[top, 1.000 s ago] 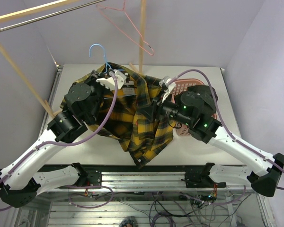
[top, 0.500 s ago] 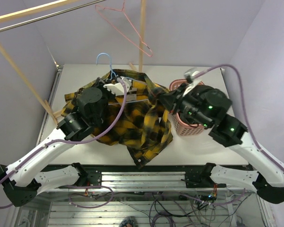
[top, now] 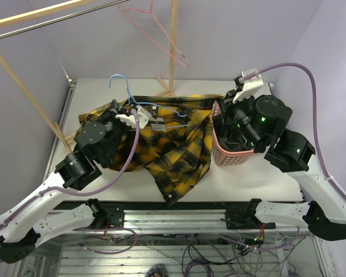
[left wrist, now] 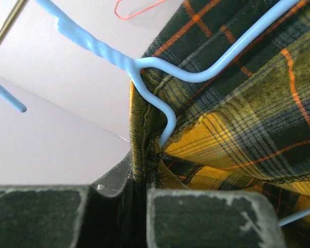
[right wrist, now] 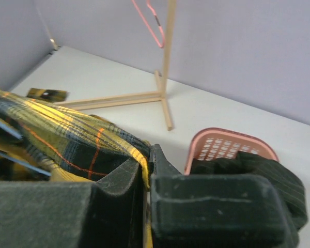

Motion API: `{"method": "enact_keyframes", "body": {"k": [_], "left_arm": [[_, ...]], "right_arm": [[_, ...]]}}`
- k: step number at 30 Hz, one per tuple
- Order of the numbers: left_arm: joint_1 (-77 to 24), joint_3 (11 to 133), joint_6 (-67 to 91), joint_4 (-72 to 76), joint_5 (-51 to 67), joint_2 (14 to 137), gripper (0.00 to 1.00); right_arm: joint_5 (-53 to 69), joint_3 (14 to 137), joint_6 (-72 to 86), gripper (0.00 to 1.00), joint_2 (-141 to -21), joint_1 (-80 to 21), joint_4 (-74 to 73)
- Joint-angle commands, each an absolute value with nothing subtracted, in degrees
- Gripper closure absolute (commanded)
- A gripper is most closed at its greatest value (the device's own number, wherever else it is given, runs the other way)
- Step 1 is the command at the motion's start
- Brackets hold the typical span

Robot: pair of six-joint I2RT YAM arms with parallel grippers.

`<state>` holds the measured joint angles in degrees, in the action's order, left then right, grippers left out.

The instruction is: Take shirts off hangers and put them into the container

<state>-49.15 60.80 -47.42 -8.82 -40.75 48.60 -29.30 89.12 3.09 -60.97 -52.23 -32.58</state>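
Note:
The yellow-and-black plaid shirt (top: pixel 167 144) is stretched across the table between both grippers. A light blue hanger (top: pixel 139 104) is still threaded through its collar. My left gripper (top: pixel 128 118) is shut on the collar fabric (left wrist: pixel 139 155) just below the hanger's twisted neck (left wrist: pixel 157 70). At the basket's left rim, my right gripper (top: pixel 215 113) is shut on the shirt's plaid edge (right wrist: pixel 139 157). The salmon-pink basket (top: pixel 233 156) holds the dark striped shirt (right wrist: pixel 271 173). A bare pink hanger (top: pixel 161 32) hangs from the rail above.
A wooden rack post (top: pixel 173 46) rises behind the shirt, with its foot bars (right wrist: pixel 119 98) lying on the white table (top: pixel 254 179). A slanted wooden pole (top: pixel 23 86) stands at the left. Purple walls close the back and both sides.
My right gripper has shut on the plaid shirt's edge and pulled it right to the basket. The shirt is now stretched out. My left arm dropped slightly, still gripping the collar.

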Motion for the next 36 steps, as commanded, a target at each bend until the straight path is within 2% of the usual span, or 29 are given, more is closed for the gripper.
{"method": "enact_keyframes", "body": {"k": [1,4,12,16,20,23,28,33,36], "left_arm": [[-48.0,63.2,-51.6,-9.6,-49.9,44.4,0.93],[-48.0,66.9,-52.3,-13.7,-51.1,44.1,0.93],[-48.0,72.5,-49.5,-21.5,-51.2,42.3,0.93],[-48.0,74.5,-46.6,-25.1,-49.8,42.6,0.93],[-48.0,76.2,-43.4,-27.8,-48.9,44.9,0.93],[-48.0,77.0,-42.8,-27.5,-49.9,47.4,0.93],[-48.1,80.8,-41.4,-23.4,-55.2,52.3,0.93],[-48.1,89.8,-37.9,-24.0,-59.8,58.9,0.93],[-48.0,93.9,-36.6,-25.1,-61.9,60.6,0.93]], "right_arm": [[-47.7,94.4,-2.2,1.0,-59.9,-51.3,-34.0],[-50.9,96.5,-3.0,1.0,-59.1,-51.2,-33.0],[-49.9,100.0,-2.2,1.0,-58.4,-51.3,-34.6],[-37.8,98.7,1.3,1.0,-57.4,-51.2,-36.1],[-13.8,89.9,5.3,0.52,-56.3,-51.3,-32.9],[0.9,80.5,9.9,0.33,-55.5,-51.2,-27.2],[10.3,69.6,17.5,0.27,-55.6,-51.4,-16.0],[8.7,65.2,19.1,0.24,-57.4,-52.3,-11.0],[3.4,64.9,17.4,0.23,-58.4,-52.6,-11.8]]}}
